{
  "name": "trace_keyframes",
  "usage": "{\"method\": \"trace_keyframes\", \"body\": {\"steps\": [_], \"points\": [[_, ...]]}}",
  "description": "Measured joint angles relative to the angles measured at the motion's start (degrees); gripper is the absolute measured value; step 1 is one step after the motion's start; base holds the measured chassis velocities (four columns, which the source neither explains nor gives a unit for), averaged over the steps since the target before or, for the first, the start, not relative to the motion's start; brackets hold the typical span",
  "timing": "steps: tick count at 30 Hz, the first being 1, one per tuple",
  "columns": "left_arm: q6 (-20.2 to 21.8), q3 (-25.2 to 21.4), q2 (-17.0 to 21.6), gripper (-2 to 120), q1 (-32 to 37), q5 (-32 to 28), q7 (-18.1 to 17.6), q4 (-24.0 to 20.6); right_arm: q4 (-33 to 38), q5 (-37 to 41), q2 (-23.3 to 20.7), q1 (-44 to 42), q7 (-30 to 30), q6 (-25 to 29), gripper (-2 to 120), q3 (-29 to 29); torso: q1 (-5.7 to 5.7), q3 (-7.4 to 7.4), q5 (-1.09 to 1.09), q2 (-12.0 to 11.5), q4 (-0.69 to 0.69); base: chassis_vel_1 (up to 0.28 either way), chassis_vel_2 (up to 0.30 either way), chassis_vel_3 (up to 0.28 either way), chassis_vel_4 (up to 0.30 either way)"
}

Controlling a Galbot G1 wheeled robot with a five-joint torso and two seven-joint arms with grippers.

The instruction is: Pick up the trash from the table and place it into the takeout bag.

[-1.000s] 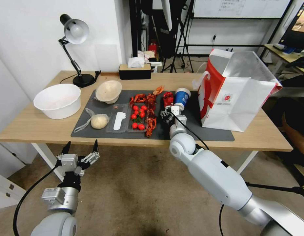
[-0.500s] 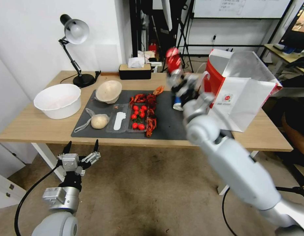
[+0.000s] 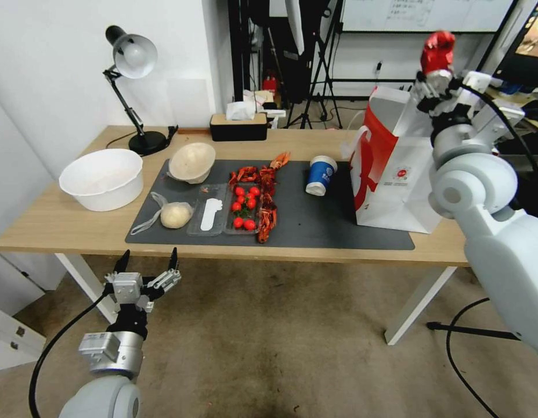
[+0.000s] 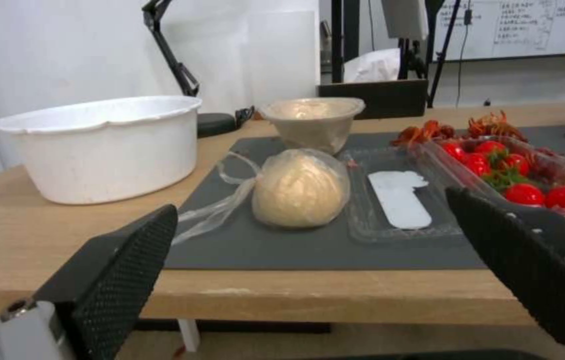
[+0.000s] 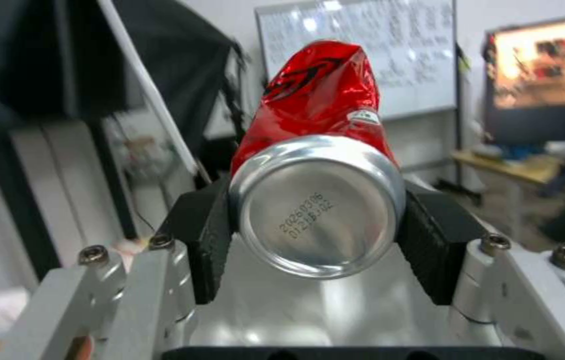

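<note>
One long counter point(image 3: 60, 223) with a light wood top and white legs spans the room, set against a white wall; tripods and a whiteboard stand behind, brown worn floor below. A dark grey mat point(image 3: 315, 223) covers its middle. At the mat's right end stands the takeout bag point(image 3: 396, 191), white with red sides, mouth open, silvery lining showing. A white tub point(image 3: 101, 178) sits at the counter's left, a desk lamp point(image 3: 131, 87) behind it, a black tissue box point(image 3: 239, 126) at the far edge. On the mat: beige paper bowl point(image 3: 191, 162) standing upright, clear bag with beige lump point(image 3: 174, 214), clear tray of red tomatoes point(image 3: 244, 207), blue paper cup point(image 3: 321, 175) leaning just beside the bag. Right pincer point(image 3: 436, 81) is raised above the bag's open mouth, pinching the crushed red can point(image 3: 437, 51) upright, pads on either side of its base. Left pincer point(image 3: 145, 273) is held level in front of the counter's near edge, a little above the top's height, fingers spread wide.
</note>
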Motion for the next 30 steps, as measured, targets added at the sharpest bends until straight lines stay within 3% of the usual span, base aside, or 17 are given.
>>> {"method": "trace_keyframes", "body": {"steps": [7,17,20,24,26,28,30], "points": [[-0.67,-0.18,-0.05,100,0.54,0.24,0.05,-0.07,0.39,0.67,1.1,-0.6,2.71,-3.55,52,0.0,0.0,0.0,-0.01,0.0,0.0,0.0,0.0,0.0,0.0],[-1.13,-0.53,0.0,100,0.98,0.24,0.02,-0.41,0.89,0.83,1.78,-0.39,3.63,-4.41,85,-0.14,0.0,0.0,-0.02,0.0,0.0,0.0,0.0,0.0,0.0],[-1.11,-0.51,0.1,100,0.76,0.24,0.01,-0.55,2.28,2.99,1.31,-0.38,-1.11,2.34,98,0.46,0.0,0.0,-0.01,0.0,-0.01,0.0,0.0,0.0,0.0],[-1.08,-0.47,0.15,100,0.67,0.24,0.01,-0.58,3.71,4.25,0.71,-0.68,-4.71,6.27,100,0.79,0.0,0.0,-0.04,0.0,0.0,0.0,0.0,0.0,0.0],[-1.01,-0.4,0.24,100,0.55,0.14,0.0,-0.64,7.75,4.69,-0.74,-4.35,-12.41,12.29,100,1.47,-0.02,0.0,-0.02,-0.01,0.0,0.0,0.0,0.0,0.0],[-1.01,-0.39,0.25,100,0.55,0.12,0.0,-0.65,8.17,4.69,-0.88,-4.89,-13.12,12.82,100,1.55,-0.02,0.0,-0.02,-0.01,0.0,0.0,0.0,0.0,0.0],[-1.0,-0.36,0.3,100,0.56,0.02,0.0,-0.65,11.29,3.54,-2.01,-10.67,-20.38,17.53,100,2.18,-0.02,0.0,-0.01,-0.01,-0.01,0.0,0.0,0.0,0.0]]}}
